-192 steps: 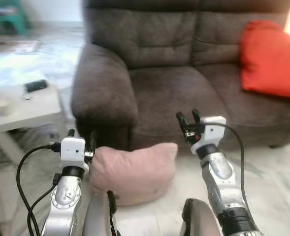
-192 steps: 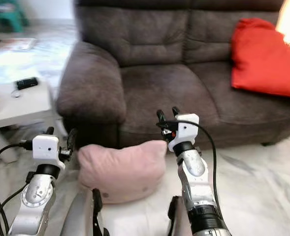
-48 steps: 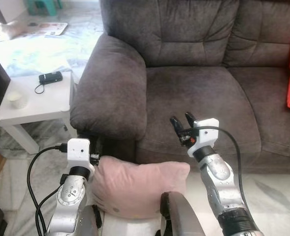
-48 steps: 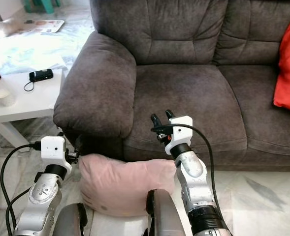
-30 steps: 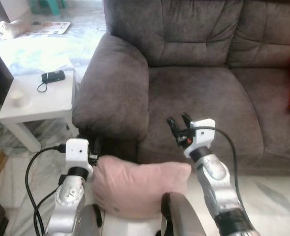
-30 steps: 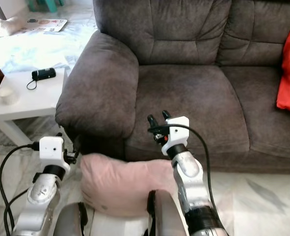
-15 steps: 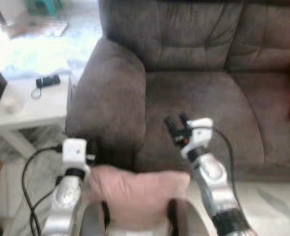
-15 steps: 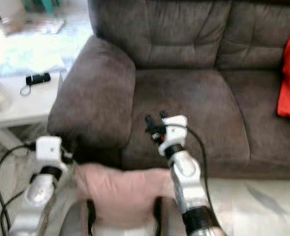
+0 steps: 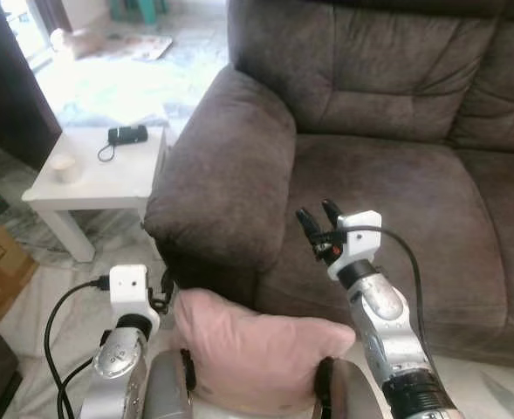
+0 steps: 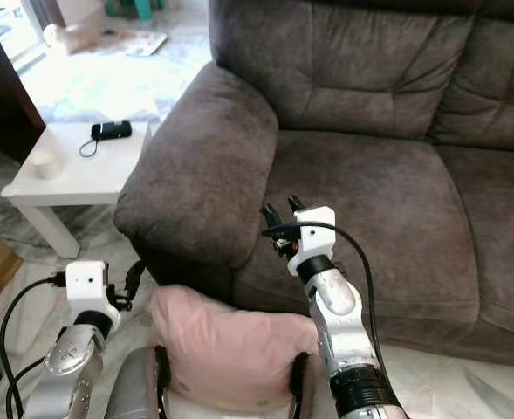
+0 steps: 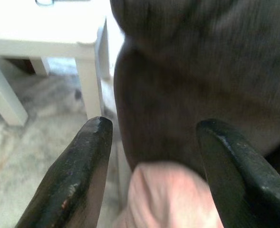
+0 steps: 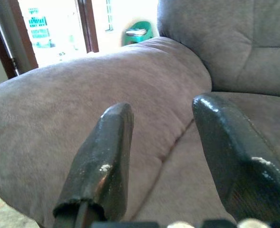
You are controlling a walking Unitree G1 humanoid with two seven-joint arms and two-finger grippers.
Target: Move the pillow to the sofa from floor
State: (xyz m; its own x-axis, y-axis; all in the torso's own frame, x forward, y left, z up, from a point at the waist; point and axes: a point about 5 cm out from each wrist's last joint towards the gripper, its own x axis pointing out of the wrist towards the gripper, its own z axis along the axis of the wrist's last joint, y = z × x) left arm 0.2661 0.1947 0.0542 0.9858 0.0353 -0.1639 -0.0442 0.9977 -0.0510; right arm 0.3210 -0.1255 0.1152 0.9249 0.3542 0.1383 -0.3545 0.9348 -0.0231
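Pillow (image 9: 257, 353) on the floor, at 6 o'clock of the sofa (image 9: 387, 175). Left hand (image 11: 151, 161) and right hand (image 12: 163, 156) spread, empty. Placing onto seat remaining.

A soft, pale pink fabric pillow (image 9: 257, 349) sits low in front of the dark brown plush sofa (image 9: 370, 166), just below its rounded armrest (image 10: 204, 175), slightly crumpled, one corner pointing toward the seat front.

Pink pillow (image 9: 257, 349) sits on the pale marble floor (image 10: 466, 384), right up against the sofa (image 10: 361, 175) front under its armrest. White desk (image 9: 108, 179) beside it holds a black phone (image 9: 127, 134) and a small cup (image 9: 63, 166).
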